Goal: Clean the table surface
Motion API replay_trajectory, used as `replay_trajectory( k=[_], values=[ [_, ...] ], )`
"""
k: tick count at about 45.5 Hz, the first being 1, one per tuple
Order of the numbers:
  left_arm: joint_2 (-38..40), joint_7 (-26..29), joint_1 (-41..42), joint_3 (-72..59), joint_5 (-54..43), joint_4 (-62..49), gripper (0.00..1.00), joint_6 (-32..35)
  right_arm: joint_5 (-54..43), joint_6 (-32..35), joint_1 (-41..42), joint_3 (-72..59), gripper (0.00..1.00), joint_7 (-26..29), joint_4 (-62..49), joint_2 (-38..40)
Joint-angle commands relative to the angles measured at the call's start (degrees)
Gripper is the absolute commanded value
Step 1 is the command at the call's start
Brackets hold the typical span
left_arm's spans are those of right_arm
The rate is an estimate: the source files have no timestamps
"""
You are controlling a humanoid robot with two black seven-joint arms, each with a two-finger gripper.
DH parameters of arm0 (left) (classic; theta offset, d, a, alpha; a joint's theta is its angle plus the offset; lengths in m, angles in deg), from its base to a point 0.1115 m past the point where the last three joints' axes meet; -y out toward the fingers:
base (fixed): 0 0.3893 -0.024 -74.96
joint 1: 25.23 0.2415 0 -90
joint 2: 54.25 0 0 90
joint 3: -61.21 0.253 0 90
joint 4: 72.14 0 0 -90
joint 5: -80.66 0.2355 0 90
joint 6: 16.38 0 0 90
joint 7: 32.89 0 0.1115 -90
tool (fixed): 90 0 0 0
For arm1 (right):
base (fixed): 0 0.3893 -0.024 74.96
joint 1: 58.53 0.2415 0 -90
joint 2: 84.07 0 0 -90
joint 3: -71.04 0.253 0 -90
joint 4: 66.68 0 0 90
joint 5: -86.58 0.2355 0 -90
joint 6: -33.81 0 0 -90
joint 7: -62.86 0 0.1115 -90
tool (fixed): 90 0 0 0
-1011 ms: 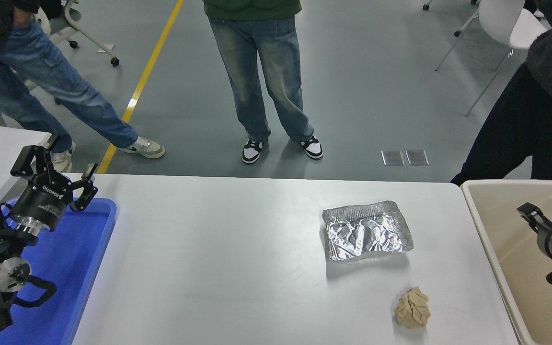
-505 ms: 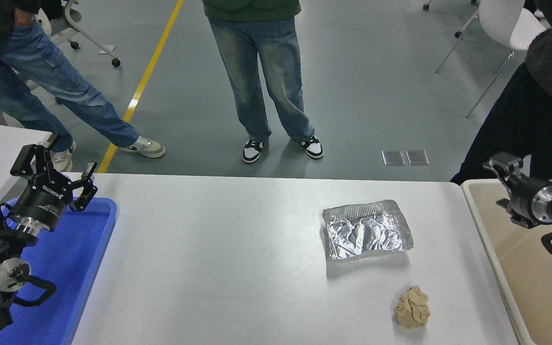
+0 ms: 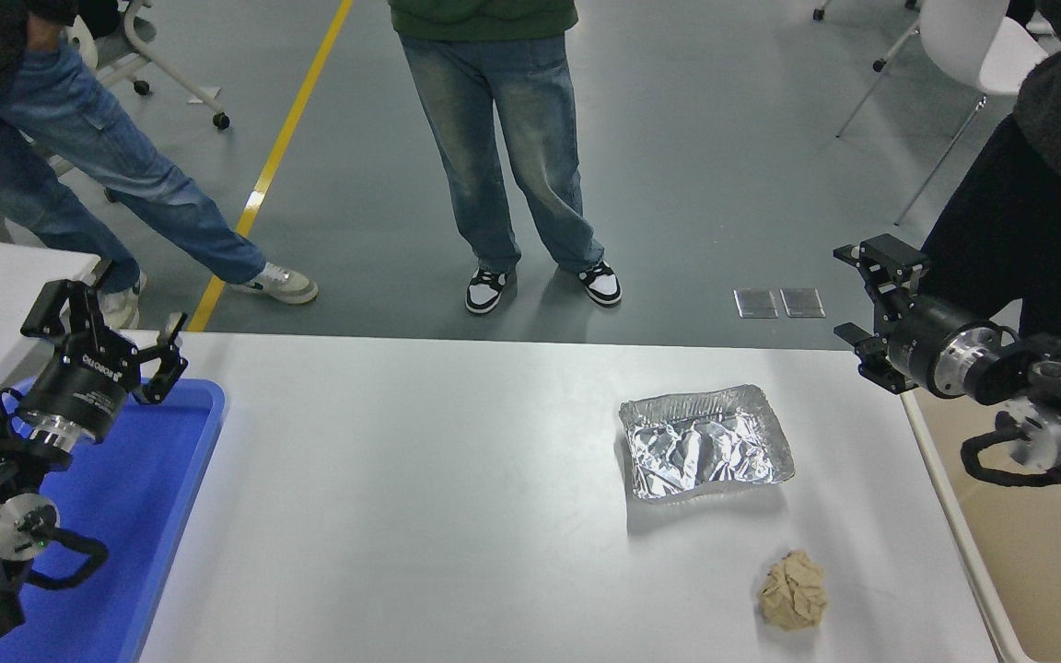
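1. the right gripper [image 3: 865,308] hangs above the far right corner of the desk [image 3: 420,497], its fingers spread apart and grasping nothing;
2. the crumpled foil tray [image 3: 705,442] lies on the desk to the left of and nearer the camera than those fingers, its long axis running roughly left to right; the brown paper ball [image 3: 793,591] sits nearer the camera again, apart from the foil tray, toward the desk's near right edge;
3. the right arm is plainly the nearer one to both pieces of litter; the left gripper [image 3: 111,345] is parked well apart over the blue tray [image 3: 171,479] at the left, fingers spread and empty;
4. the beige bin [image 3: 1028,552] stands just beside the desk's right edge, under the right arm, probably where the litter goes;
5. nothing lies between the right fingers and the foil tray; people stand on the floor beyond the far edge, one close behind the right gripper, a likely hazard if the arm swings outward.
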Motion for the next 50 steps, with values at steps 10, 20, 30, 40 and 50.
replay_trajectory(
  k=[10,20,30,40,50],
  values=[
    [0.00,0.00,0.05,0.00,0.00,0.00,1.00,0.00,-0.52,-0.05,-4.11,5.05,1.00,-7.03,-12.37,-11.87],
    [0.00,0.00,-0.03,0.00,0.00,0.00,1.00,0.00,-0.52,0.04,-4.99,5.05,1.00,-12.57,-15.10,-12.31],
    [0.00,0.00,-0.03,0.00,0.00,0.00,1.00,0.00,-0.52,0.04,-5.26,5.06,1.00,-13.63,-15.28,-12.40],
    [0.00,0.00,0.05,0.00,0.00,0.00,1.00,0.00,-0.52,0.04,-5.34,4.97,1.00,-13.63,-15.37,-12.22],
    [0.00,0.00,-0.03,0.00,0.00,0.00,1.00,-0.09,-3.94,-0.14,-5.26,3.74,1.00,-13.54,-15.02,-10.73]
  ],
)
